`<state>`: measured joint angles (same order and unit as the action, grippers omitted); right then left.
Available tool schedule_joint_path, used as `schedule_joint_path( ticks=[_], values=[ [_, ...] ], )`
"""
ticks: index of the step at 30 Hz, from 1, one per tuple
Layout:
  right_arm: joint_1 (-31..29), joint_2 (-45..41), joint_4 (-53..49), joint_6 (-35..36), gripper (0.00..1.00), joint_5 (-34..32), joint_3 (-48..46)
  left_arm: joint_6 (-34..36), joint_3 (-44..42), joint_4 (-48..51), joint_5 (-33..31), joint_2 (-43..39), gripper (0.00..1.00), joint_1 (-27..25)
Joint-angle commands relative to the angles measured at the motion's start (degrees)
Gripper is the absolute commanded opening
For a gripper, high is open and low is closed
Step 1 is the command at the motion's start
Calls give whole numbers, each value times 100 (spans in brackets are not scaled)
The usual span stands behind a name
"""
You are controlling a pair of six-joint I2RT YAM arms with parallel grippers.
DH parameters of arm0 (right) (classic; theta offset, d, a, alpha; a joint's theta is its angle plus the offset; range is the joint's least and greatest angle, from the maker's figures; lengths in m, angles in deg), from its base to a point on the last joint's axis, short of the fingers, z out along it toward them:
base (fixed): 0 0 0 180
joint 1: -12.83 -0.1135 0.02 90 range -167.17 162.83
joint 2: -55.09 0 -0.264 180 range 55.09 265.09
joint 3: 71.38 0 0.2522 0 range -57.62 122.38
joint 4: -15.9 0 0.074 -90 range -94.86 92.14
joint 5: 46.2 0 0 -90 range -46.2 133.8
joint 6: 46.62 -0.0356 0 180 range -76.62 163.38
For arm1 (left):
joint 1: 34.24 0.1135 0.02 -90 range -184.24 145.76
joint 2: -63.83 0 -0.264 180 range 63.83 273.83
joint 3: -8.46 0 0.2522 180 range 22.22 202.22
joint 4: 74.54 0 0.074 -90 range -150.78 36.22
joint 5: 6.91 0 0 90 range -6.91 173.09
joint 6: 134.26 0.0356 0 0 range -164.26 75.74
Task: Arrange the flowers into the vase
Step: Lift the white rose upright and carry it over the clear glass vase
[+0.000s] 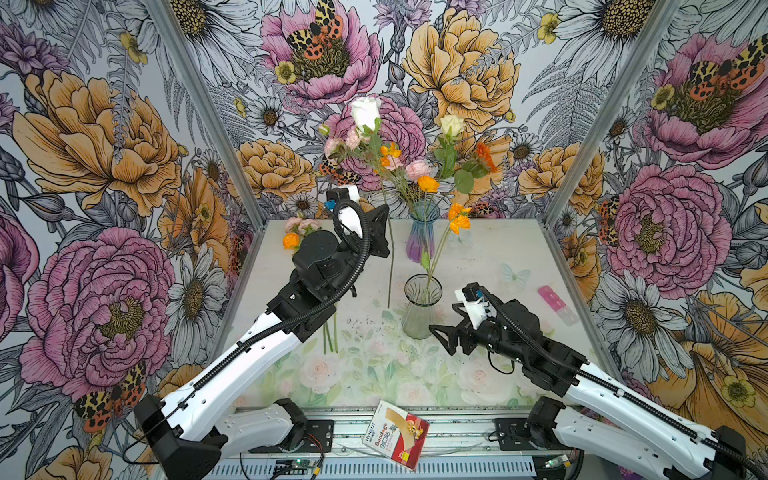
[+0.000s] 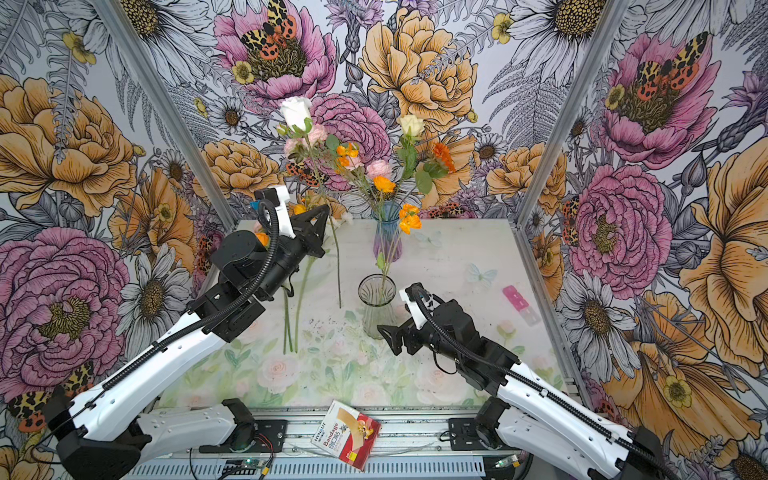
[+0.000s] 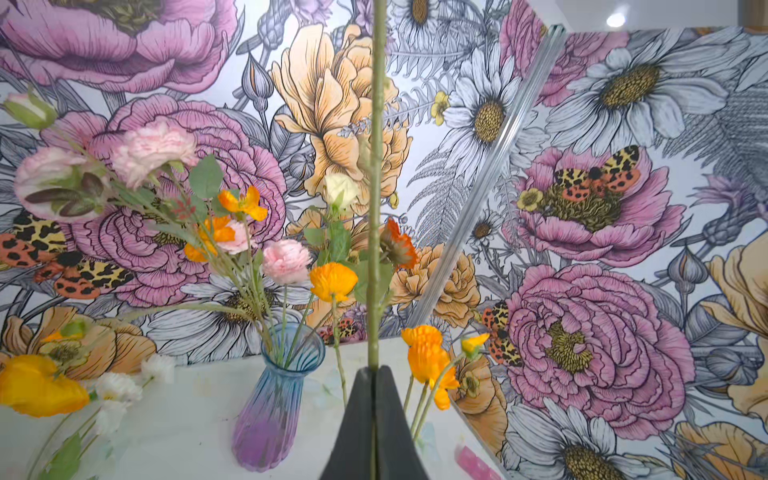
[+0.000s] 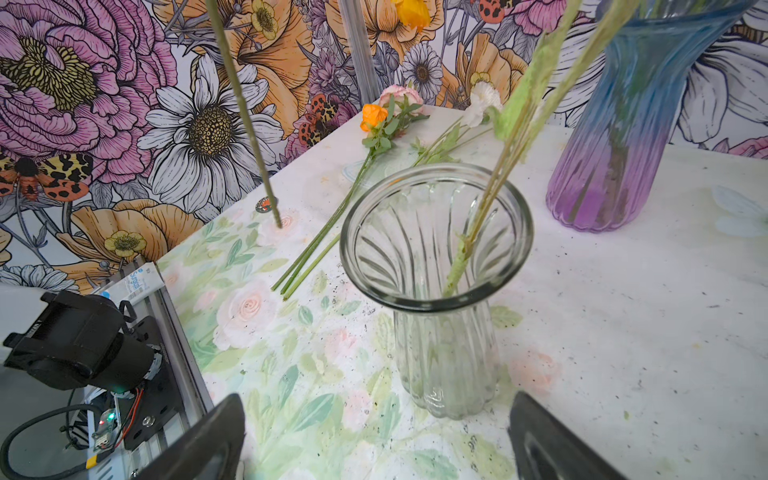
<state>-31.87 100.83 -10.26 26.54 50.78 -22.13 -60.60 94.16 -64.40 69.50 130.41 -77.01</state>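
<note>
My left gripper (image 1: 385, 231) (image 2: 325, 231) (image 3: 375, 370) is shut on the long green stem of a white rose (image 1: 365, 111) (image 2: 296, 110). The flower hangs upright left of the clear glass vase (image 1: 422, 305) (image 2: 377, 305) (image 4: 436, 266), its stem end well above the tabletop. Orange flowers (image 1: 459, 218) lean out of that vase. Behind it, a blue-purple vase (image 1: 422, 232) (image 3: 278, 399) holds several pink, orange and cream flowers. My right gripper (image 1: 442, 338) (image 2: 390, 338) (image 4: 376, 419) stands open and empty above the table, just right of the clear vase. More loose flowers (image 1: 299, 232) (image 4: 374, 116) lie at the back left.
A bandage box (image 1: 395, 438) lies on the front rail. A pink flat object (image 1: 557, 301) sits near the table's right edge. A white tube (image 4: 137, 282) rests on the left rail. Flower-printed walls with metal posts close in three sides.
</note>
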Motion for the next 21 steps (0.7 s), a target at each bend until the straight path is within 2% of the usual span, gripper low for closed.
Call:
schedule_joint_path(
  ticks=[1, 11, 18, 21],
  values=[
    [-38, -73, 133, 14, 99, 31, 100, 170, 0, -1245, -403, 206, 0, -178],
    [-46, -179, 135, 62, 99, -20, 29, 213, -308, -2435, -734, 703, 0, -433],
    [-40, -184, 133, 102, 100, -11, 8, -52, -1139, -3207, -652, 818, 0, -545],
    [-46, -165, 133, 110, 99, -4, 10, 24, -1563, -3717, -873, 871, 0, -748]
  ],
)
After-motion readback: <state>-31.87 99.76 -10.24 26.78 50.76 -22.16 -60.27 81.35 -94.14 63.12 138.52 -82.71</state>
